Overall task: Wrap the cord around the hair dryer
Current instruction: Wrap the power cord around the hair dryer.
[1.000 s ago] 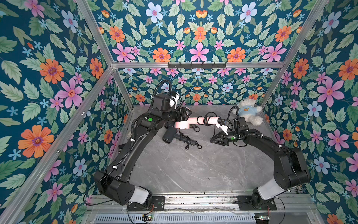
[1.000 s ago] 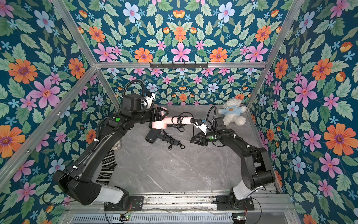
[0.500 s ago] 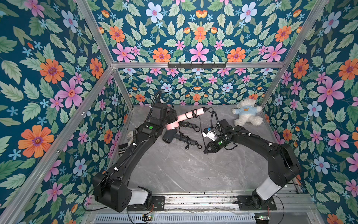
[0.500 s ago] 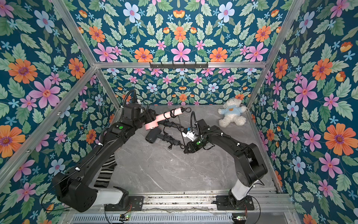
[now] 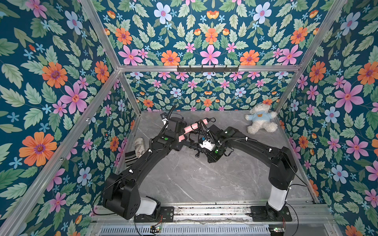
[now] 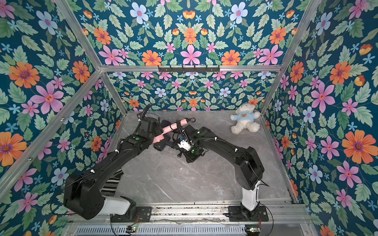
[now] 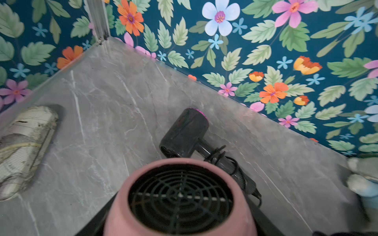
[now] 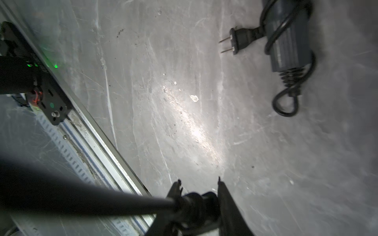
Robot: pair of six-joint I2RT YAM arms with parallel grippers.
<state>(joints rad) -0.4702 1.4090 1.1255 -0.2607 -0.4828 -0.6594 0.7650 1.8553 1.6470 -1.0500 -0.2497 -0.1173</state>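
In both top views my left gripper (image 5: 178, 133) is shut on the body of a pink hair dryer (image 5: 193, 126), which hangs above the back of the table with its handle (image 6: 173, 126) slanting toward the back right. The dryer's black rear grille (image 7: 180, 198) fills the near part of the left wrist view. Black cord (image 5: 202, 127) loops round the handle and runs down to my right gripper (image 5: 210, 159). In the right wrist view that gripper (image 8: 198, 183) is shut on the cord's thick end (image 8: 196, 202), low over the table.
A black hair dryer (image 7: 184, 132) with its own cord wound on the handle and its plug (image 8: 235, 41) loose lies under the two arms. A teddy bear (image 5: 260, 121) sits at the back right. A pale worn object (image 7: 24, 147) and striped cloth (image 5: 131, 159) lie at the left wall.
My right gripper has carried the cord leftward and toward the front, under the pink dryer. The left gripper has swung the dryer from level to slanted, handle toward the back right.
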